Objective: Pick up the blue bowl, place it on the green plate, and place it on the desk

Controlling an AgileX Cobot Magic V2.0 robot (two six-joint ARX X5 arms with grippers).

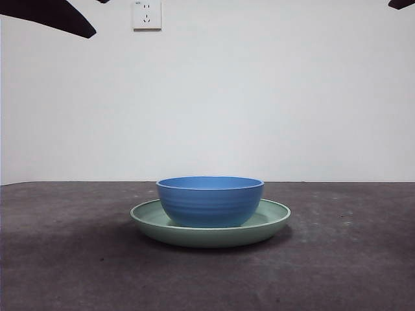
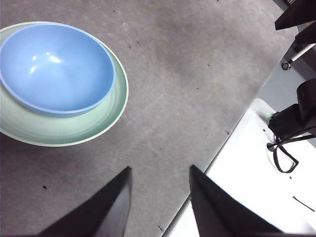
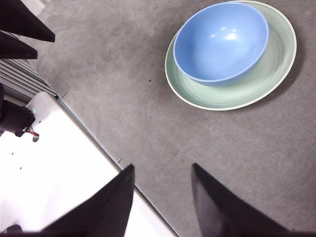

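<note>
**Blue bowl seated on the green plate, both claws held clear**

Blue bowl (image 1: 210, 201) is seen standing upright inside the green plate (image 1: 272, 219), its base resting on the plate's shallow floor and its ridged wall rising above the low rim. From the wrist views the bowl is shown set off-centre, so that a wider crescent of plate is left bare on one side. The plate lies flat on the dark, speckled tabletop (image 1: 350, 259), near the middle of the front view. A white wall socket (image 1: 146, 14) is fixed to the pale wall behind.

The left claw (image 2: 160, 197) is held above bare tabletop, well apart from the plate, its jaws spread and nothing gripped. The right claw (image 3: 163, 195) is likewise held off the plate with jaws parted and nothing between them.
</note>
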